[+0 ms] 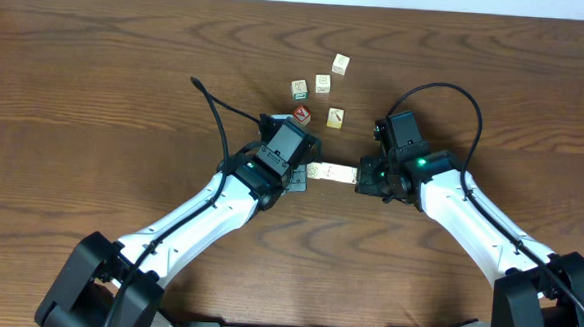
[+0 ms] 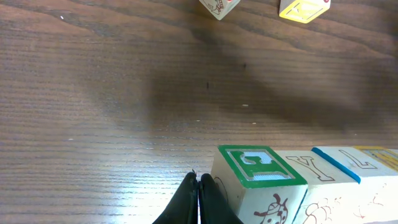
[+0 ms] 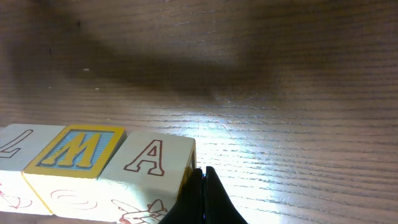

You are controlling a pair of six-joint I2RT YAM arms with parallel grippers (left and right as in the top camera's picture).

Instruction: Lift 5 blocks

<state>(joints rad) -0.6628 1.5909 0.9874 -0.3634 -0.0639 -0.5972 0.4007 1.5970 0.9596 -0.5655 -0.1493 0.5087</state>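
Above mid-surface, between the two arms, five blocks are held end to end in one row, well short of the far edge. Left fingers are closed tight, tips at the end of the I block; the exact contact is cut off at the frame bottom. Right fingers are closed too, tips against the end of the A block. Neither pair grips a block; both look to be squeezing the row from its ends. Wrist views read I, Y, L from one end and A, M, L from the other, so five in the row. Loose cubes sit nearer the far edge, apart from the row and not part of this.

Step, as I judge it: squeeze is set, the row is lifted and held in the air. Next move needs both arms moving together at an equal pace, with inward pressure and level ends; otherwise the row likely buckles in the middle and drops.
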